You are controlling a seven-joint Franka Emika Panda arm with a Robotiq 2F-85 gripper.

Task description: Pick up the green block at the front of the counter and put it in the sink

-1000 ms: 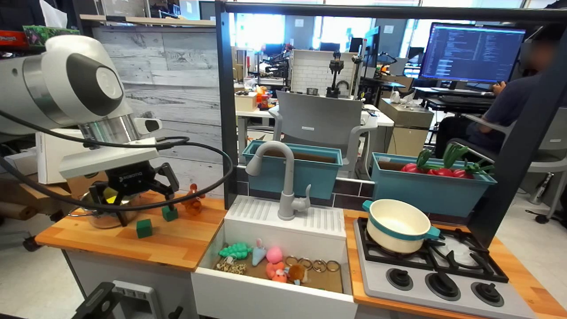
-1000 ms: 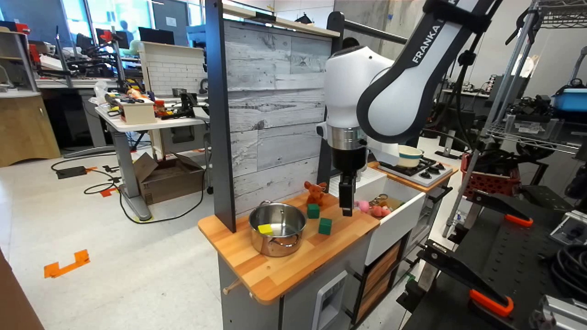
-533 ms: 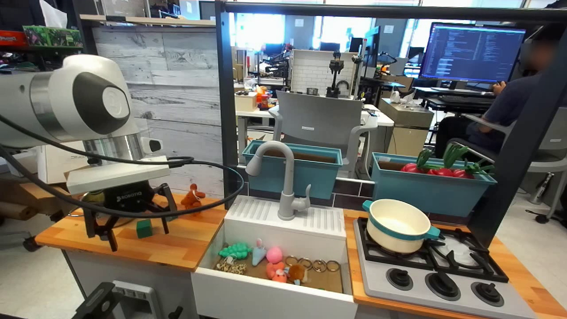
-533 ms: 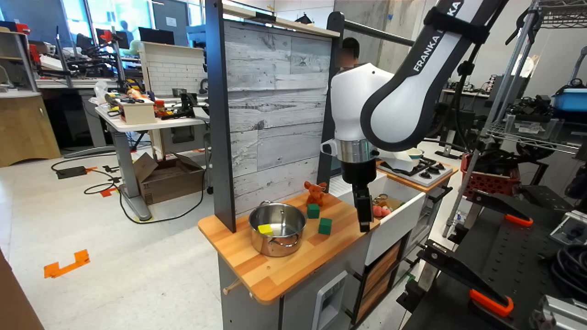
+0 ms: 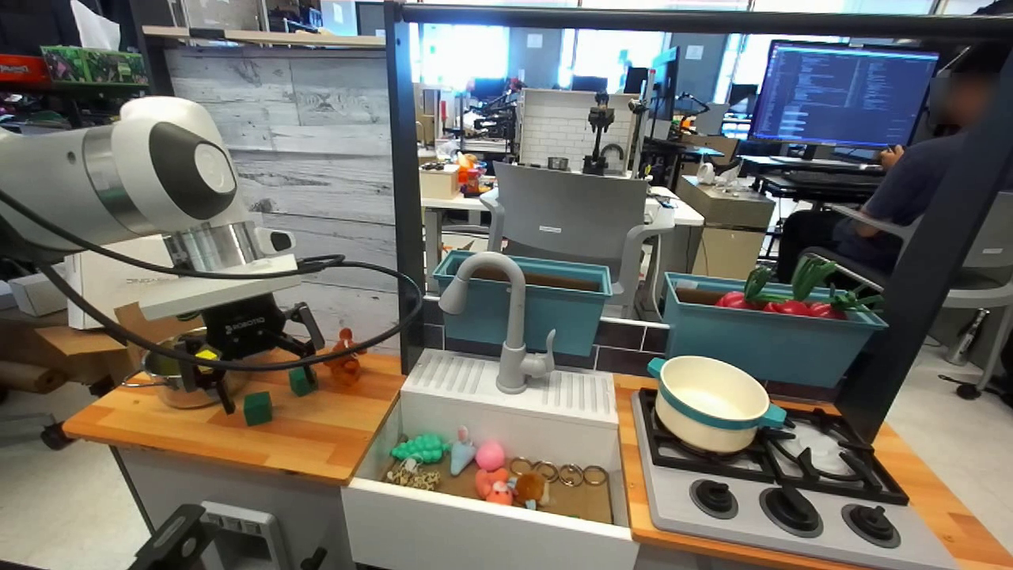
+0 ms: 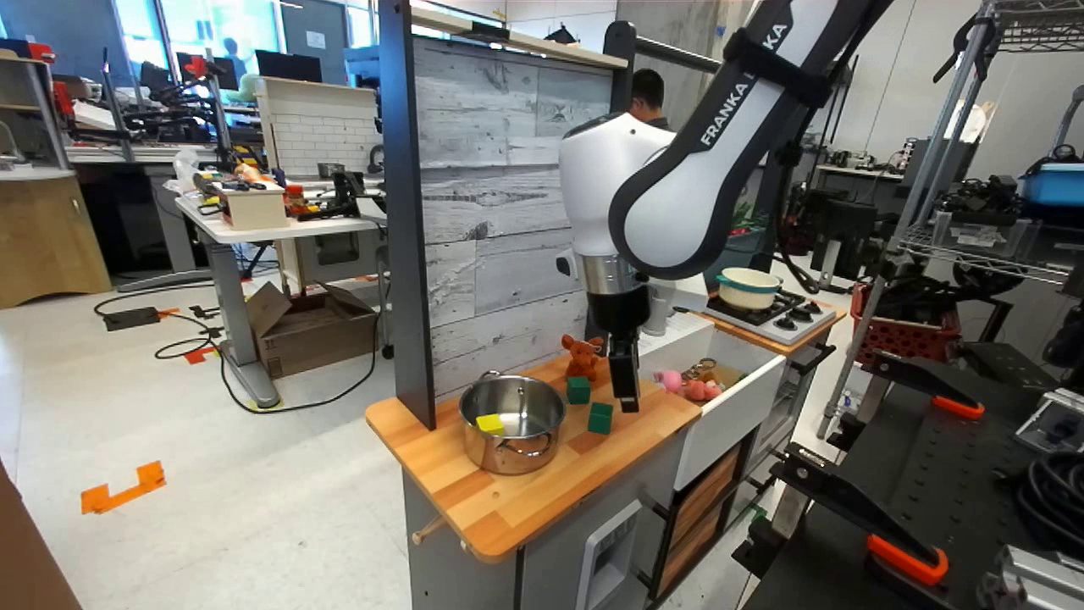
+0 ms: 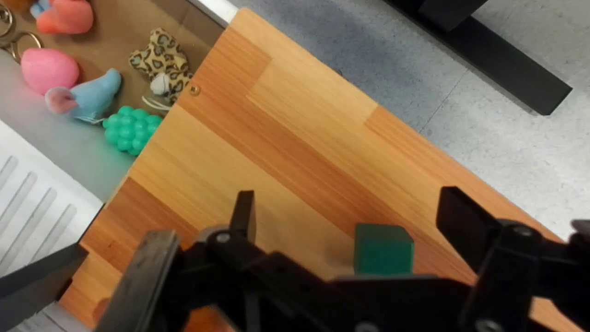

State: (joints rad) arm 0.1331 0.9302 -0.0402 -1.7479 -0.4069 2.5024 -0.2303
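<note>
Peeking past gripper (image 7: 350,216), wrist view — green block (image 7: 384,251)

- In an exterior view, the sink (image 5: 475,542) is caught front-on, from above.
- In an exterior view, the angle runs down past the steel pot (image 6: 512,455), along the worktop (image 6: 563,479) toward the stove (image 6: 758,320).
- Closest, the wrist view faces down on worktop and part of the sink.
- Both exterior views share worktop, sink, stove.

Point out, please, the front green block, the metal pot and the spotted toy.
Front green block (image 5: 259,411): in an exterior view, on a side face.
Metal pot (image 6: 489,454): in an exterior view, on its outer wall.
Spotted toy (image 7: 166,63): in the wrist view, on its patterned fabric.
</note>
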